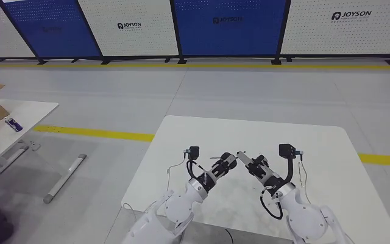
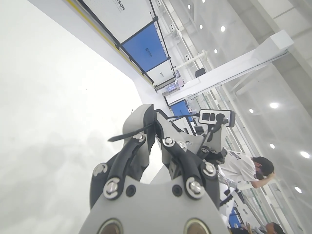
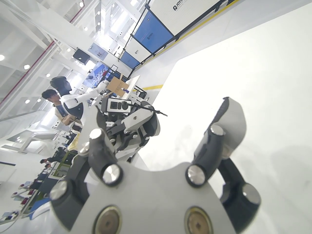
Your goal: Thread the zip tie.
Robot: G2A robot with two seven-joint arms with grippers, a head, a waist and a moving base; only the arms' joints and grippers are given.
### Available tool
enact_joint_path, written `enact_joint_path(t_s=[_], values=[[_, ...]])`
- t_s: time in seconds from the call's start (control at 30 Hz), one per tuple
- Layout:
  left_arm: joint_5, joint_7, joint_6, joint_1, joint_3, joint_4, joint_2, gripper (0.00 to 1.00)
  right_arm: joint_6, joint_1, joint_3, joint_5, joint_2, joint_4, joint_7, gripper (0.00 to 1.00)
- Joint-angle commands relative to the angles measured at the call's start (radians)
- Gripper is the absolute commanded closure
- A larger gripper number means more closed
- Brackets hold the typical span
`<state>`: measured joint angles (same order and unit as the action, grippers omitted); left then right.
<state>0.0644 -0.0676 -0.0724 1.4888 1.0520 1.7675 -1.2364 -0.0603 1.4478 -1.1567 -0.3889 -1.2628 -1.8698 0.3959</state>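
A thin black zip tie [image 2: 126, 135] is pinched between the fingertips of my left gripper [image 2: 153, 125], which is shut on it; one end pokes out sideways past a finger. In the right wrist view the same zip tie [image 3: 156, 110] sticks out of the left gripper [image 3: 146, 120] as a thin strip. My right gripper [image 3: 165, 122] is open with its fingers [image 3: 229, 120] spread wide, and one end of the zip tie is between them. From above, the left gripper [image 1: 227, 162] and right gripper [image 1: 245, 158] are tip to tip, close together above the white table [image 1: 304, 146].
The white table has bare surface all around the arms. Another table [image 1: 27, 116] with a small object [image 1: 13, 125] stands at the far left across the floor. Blue and white panels [image 1: 231, 27] line the back.
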Motion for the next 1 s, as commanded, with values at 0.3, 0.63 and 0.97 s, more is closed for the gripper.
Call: enact_joint_path(t_s=[0.3, 0.63, 0.97], values=[[0.000, -0.001, 0.000, 0.000, 0.000, 0.000, 0.000, 1.00, 0.000, 0.000, 0.000, 0.000, 0.000, 0.000, 0.000, 0.00], [0.000, -0.001, 0.000, 0.000, 0.000, 0.000, 0.000, 1.00, -0.004, 0.004, 0.004, -0.046, 0.002, 0.006, -0.009, 0.00], [0.076, 0.038, 0.011, -0.001, -0.010, -0.003, -0.001, 1.00, -0.035, 0.004, 0.015, -0.106, 0.002, 0.003, -0.024, 0.80]])
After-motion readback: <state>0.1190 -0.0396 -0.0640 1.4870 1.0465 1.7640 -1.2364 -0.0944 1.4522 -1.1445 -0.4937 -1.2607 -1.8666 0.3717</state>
